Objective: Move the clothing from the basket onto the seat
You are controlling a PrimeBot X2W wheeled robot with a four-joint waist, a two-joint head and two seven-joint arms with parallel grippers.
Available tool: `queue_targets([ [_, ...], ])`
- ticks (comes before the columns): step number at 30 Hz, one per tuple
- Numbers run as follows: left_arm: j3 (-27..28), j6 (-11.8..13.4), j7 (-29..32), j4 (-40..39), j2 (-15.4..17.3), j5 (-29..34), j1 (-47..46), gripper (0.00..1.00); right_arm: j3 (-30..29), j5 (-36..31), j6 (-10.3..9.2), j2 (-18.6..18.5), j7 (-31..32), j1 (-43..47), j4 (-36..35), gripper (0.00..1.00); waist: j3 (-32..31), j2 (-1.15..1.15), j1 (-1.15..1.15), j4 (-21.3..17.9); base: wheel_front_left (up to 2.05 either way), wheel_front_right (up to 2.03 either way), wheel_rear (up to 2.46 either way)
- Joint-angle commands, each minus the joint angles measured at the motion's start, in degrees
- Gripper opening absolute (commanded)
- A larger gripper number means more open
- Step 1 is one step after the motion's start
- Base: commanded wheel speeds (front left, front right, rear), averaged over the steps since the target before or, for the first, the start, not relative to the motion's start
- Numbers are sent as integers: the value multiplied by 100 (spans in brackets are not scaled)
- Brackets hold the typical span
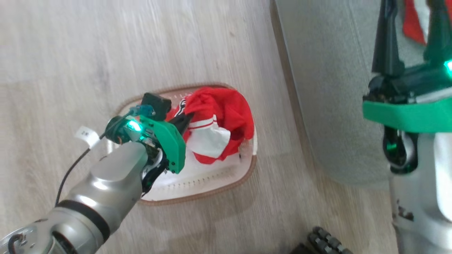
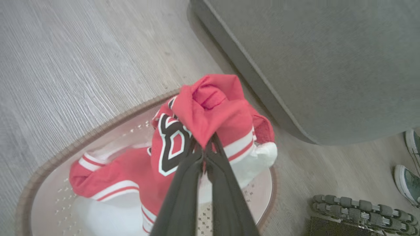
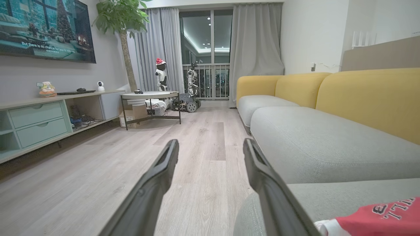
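Observation:
The cream basket (image 1: 197, 183) with its brown rim stands on the wood floor beside the seat (image 1: 328, 88). Red and white clothing (image 1: 219, 120) is bunched up above it. My left gripper (image 1: 185, 121) is shut on a fold of that red clothing (image 2: 210, 111), and the fabric hangs lifted from the pinch; more of it (image 2: 108, 177) lies in the basket (image 2: 49, 183). My right gripper (image 3: 210, 147) stands open and empty over the seat (image 3: 311, 141). Another red garment (image 3: 377, 216) with lettering lies on the cushion next to it, seen too at the head view's top right (image 1: 413, 21).
The grey-green sofa cushion edge (image 2: 295, 65) runs close along the basket's right side. A tracked wheel (image 2: 361, 209) of my base and a person's shoes (image 2: 408, 183) are on the floor near it. Far off stand a round table (image 3: 151, 98) and a cabinet (image 3: 39, 124).

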Motion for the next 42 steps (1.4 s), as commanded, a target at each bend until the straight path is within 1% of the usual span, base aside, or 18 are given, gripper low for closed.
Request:
queue_targets([
  [1, 70, -35, -158, -161, 27, -44, -20, 0, 50, 74, -2, -86, -35, 191, -134, 100, -395, 0, 0, 211, 0, 0, 0],
  [10, 160, -27, -473, -577, 31, -36, 79, 0, 38, 231, -2, -280, -25, 784, 139, 100, -1185, 0, 0, 526, 0, 0, 0],
  [14, 295, 79, -511, -908, 93, 55, 122, 0, 20, 303, -2, -341, -20, 1053, 239, 100, -1511, 0, 0, 631, 0, 0, 0],
  [15, 295, 79, -511, -908, 93, 55, 122, 0, 20, 303, -2, -341, -20, 1053, 239, 100, -1511, 0, 0, 631, 0, 0, 0],
  [16, 365, 152, -518, -1128, 143, 106, 145, 0, 27, 340, -2, -366, -15, 1179, 281, 100, -1671, 0, 0, 681, 0, 0, 0],
  [17, 365, 152, -518, -1128, 143, 106, 145, 0, 27, 340, -2, -366, -15, 1179, 281, 100, -1671, 0, 0, 681, 0, 0, 0],
  [19, 428, 233, -522, -1368, 207, 155, 173, 0, 41, 373, -2, -382, -8, 1305, 315, 100, -1828, 0, 0, 730, 0, 0, 0],
  [26, 613, 576, -518, -2298, 476, 228, 244, 0, 212, 494, -2, -412, 32, 1746, 453, 100, -2315, 0, 0, 871, 0, 0, 0],
  [30, 669, 768, -411, -2812, 662, 233, 203, 0, 357, 563, -2, -444, 48, 1953, 536, 100, -2525, 0, 0, 934, 0, 0, 0],
  [38, 825, 1154, -205, -3800, 1026, 278, 36, 0, 641, 670, -2, -428, 45, 2273, 663, 100, -2748, 0, 0, 1002, 0, 0, 0],
  [42, 888, 1295, -128, -4151, 1160, 261, 21, 0, 819, 704, -2, -434, 47, 2379, 713, 100, -2796, 0, 0, 1010, 0, 0, 0],
])
